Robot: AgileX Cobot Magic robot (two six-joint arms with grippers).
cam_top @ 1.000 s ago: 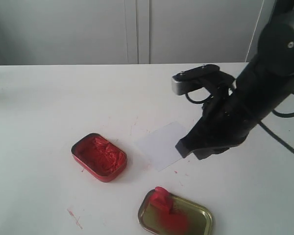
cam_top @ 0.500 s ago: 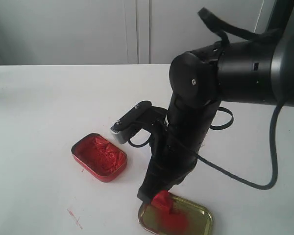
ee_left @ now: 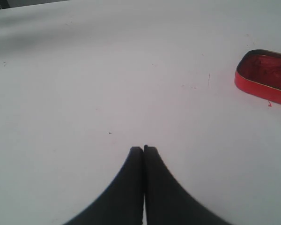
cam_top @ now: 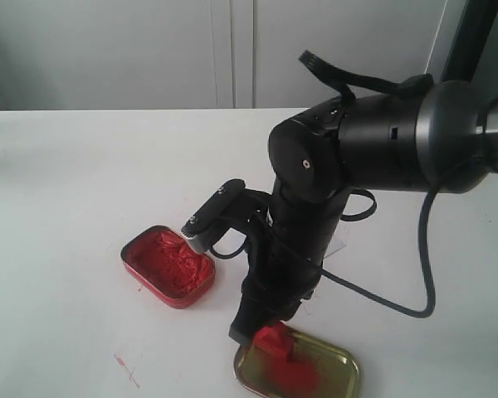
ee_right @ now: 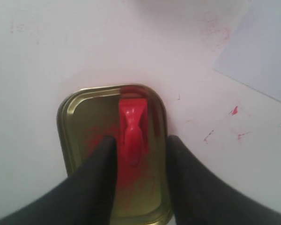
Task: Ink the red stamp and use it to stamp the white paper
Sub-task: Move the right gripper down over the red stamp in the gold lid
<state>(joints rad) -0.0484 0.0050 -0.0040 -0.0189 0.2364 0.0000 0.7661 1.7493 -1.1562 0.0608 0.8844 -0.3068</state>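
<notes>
The red stamp [cam_top: 274, 338] stands in the gold tin lid [cam_top: 336, 369] at the front of the table. In the right wrist view the red stamp [ee_right: 131, 126] sits between the fingers of my right gripper [ee_right: 141, 140], which is open, one finger close beside the handle and the other wider off. A corner of the white paper [ee_right: 267, 56] shows beyond the lid [ee_right: 65, 122]; the right arm hides it in the exterior view. My left gripper [ee_left: 144, 149] is shut on nothing over bare table.
The red tin of ink paste [cam_top: 168, 265] lies open left of the right arm, also seen as the red tin [ee_left: 264, 75] in the left wrist view. Small red smears [ee_right: 234, 110] mark the table near the paper.
My right arm has swung from over the paper toward the front and come down over the gold lid, its open fingers now on either side of the stamp.
</notes>
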